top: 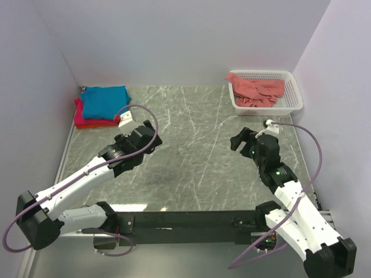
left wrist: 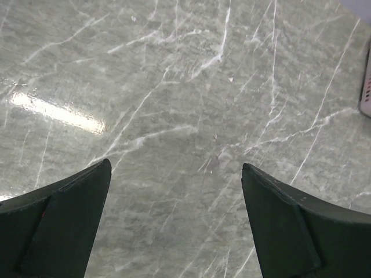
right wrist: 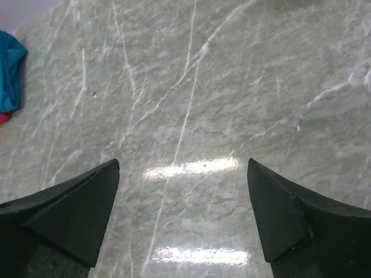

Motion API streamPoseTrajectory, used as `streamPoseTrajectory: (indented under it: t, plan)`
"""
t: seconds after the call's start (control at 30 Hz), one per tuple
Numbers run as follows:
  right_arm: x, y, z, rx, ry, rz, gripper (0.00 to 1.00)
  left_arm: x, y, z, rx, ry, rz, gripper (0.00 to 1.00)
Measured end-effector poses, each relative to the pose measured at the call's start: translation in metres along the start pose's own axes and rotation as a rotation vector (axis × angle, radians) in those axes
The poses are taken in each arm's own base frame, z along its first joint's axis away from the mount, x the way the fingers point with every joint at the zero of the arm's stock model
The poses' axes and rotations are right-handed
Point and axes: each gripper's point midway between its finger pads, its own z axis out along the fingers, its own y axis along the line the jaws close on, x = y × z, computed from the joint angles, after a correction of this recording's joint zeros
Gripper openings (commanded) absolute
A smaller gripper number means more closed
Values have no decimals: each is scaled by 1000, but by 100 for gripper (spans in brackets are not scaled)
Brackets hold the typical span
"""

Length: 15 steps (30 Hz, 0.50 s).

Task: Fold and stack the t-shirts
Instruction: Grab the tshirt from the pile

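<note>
A salmon-red t-shirt (top: pixel 258 90) lies crumpled in the white mesh basket (top: pixel 294 97) at the back right. A folded teal-blue t-shirt (top: pixel 104 100) lies on a folded magenta-pink t-shirt (top: pixel 81 119) at the back left corner; the teal one also shows at the left edge of the right wrist view (right wrist: pixel 8 72). My left gripper (top: pixel 152 134) is open and empty above bare table, right of the stack. My right gripper (top: pixel 240 140) is open and empty above bare table, in front of the basket. Both wrist views show only marble between the fingers.
The grey marble table (top: pixel 191 156) is walled at the back and both sides. A black rail (top: pixel 185 220) runs along the near edge between the arm bases. The basket's edge shows at the right of the left wrist view (left wrist: pixel 367 87).
</note>
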Motion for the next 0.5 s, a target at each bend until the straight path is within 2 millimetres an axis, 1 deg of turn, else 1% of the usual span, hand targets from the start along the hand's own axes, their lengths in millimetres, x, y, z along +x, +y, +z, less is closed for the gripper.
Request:
streamPoseTrajectory:
  t: [0.07,0.13,0.27,0.33,0.43,0.47,0.5]
  plan:
    - [-1,1,6,13,12,-3,99,-4,2,-2,4,-18,-11,99]
    - [-8,3,13,33,11,-3,99,-6,3,-2,3,-32,-16,99]
    - [-42,14,38,118,9,-12,99,-9,6,-1,-8,-52,-16,99]
    - [-72,26,57,156,-9,-11,99,-11,7,0,-15,-63,-13,99]
    - [-119,35,98,224,-31,0,99,-11,9,3,-33,-76,-7,99]
    - [-129,32,112,249,-28,4,99,-11,9,4,-39,-79,-2,99]
    - [-143,30,125,265,-41,10,99,-10,10,5,-44,-80,3,99]
